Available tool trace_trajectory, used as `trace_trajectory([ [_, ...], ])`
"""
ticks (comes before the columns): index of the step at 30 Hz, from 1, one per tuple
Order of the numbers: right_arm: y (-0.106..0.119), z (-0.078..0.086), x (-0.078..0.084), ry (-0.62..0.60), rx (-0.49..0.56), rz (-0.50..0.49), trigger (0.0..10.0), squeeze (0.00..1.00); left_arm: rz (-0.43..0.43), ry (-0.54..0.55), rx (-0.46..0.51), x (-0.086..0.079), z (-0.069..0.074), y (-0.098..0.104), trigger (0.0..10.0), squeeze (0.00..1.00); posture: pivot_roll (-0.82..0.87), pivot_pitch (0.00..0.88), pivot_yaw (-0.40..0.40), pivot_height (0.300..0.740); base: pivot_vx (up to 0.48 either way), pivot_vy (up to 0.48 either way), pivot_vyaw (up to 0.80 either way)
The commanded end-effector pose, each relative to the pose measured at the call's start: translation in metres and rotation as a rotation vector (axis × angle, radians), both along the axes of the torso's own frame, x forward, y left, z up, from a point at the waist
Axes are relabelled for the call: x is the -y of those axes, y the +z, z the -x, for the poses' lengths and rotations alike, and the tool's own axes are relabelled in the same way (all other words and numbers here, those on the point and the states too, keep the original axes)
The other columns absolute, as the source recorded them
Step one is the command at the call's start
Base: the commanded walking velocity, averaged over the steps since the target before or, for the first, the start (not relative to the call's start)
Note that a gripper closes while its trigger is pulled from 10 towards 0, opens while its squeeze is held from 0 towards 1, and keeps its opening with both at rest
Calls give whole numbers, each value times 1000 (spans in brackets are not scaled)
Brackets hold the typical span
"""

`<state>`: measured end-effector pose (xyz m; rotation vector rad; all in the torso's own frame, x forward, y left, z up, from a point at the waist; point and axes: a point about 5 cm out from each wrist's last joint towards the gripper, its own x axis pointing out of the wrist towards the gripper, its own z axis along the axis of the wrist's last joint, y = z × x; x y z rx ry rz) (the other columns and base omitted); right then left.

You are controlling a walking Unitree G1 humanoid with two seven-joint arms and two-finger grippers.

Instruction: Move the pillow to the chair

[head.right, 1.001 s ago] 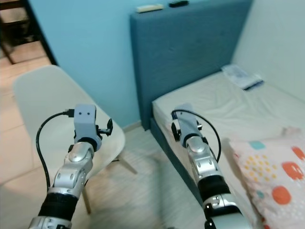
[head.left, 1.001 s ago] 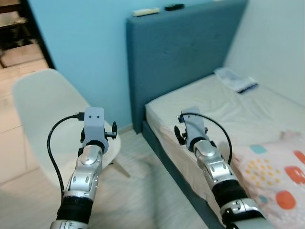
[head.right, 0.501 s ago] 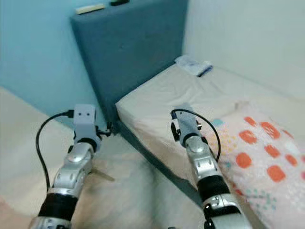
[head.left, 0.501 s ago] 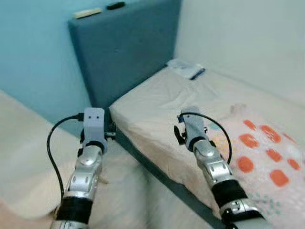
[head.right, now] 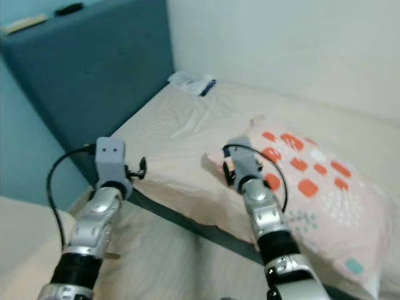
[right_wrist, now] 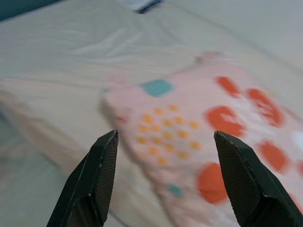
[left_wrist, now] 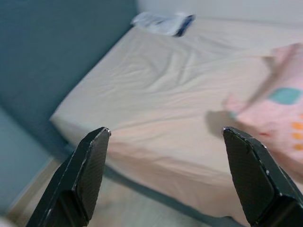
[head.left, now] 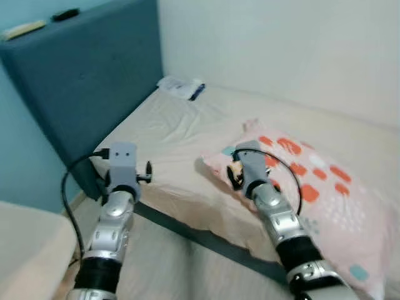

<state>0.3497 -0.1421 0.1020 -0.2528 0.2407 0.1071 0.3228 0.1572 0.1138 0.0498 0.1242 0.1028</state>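
The pillow (head.left: 315,190), pink with orange and teal spots, lies on the bed's beige sheet (head.left: 169,144) at the right. My right gripper (right_wrist: 165,136) is open, held above the pillow's near corner (right_wrist: 189,127) without touching it. My left gripper (left_wrist: 165,131) is open too and points at the bare sheet near the bed's edge, with the pillow's corner (left_wrist: 279,106) off to one side. Both silver arms reach forward at chest height, the left arm (head.left: 115,219) over the floor beside the bed. A pale corner of the chair (head.left: 25,244) shows at the lower left.
A tall blue headboard (head.left: 81,75) stands at the left of the bed, with two small flat items on top (head.left: 44,22). A white and blue packet (head.left: 181,87) lies at the bed's head. The dark bed frame (head.left: 206,239) runs along the floor; white walls close off the far side.
The camera has swung to the right: the chair slid off to the lower left and the pillow came to the middle. Both arms keep the same pose, grippers open.
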Motion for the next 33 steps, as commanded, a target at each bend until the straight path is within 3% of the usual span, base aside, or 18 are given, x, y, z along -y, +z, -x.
trace_trajectory([
  [1,-3,2,-3,4,-12,-14,10000,0,-5,11,-21,-4,2,-5,10000,0,25,63,-1,740,0,0,-800],
  [26,-2,0,-3,5,-12,-17,10000,0,21,-11,-17,-1,1,-3,10000,0,23,56,0,740,0,0,-800],
  [33,-1,1,-6,25,-6,-17,10000,0,18,-37,-11,1,1,-2,10000,0,23,51,1,740,0,0,-91],
])
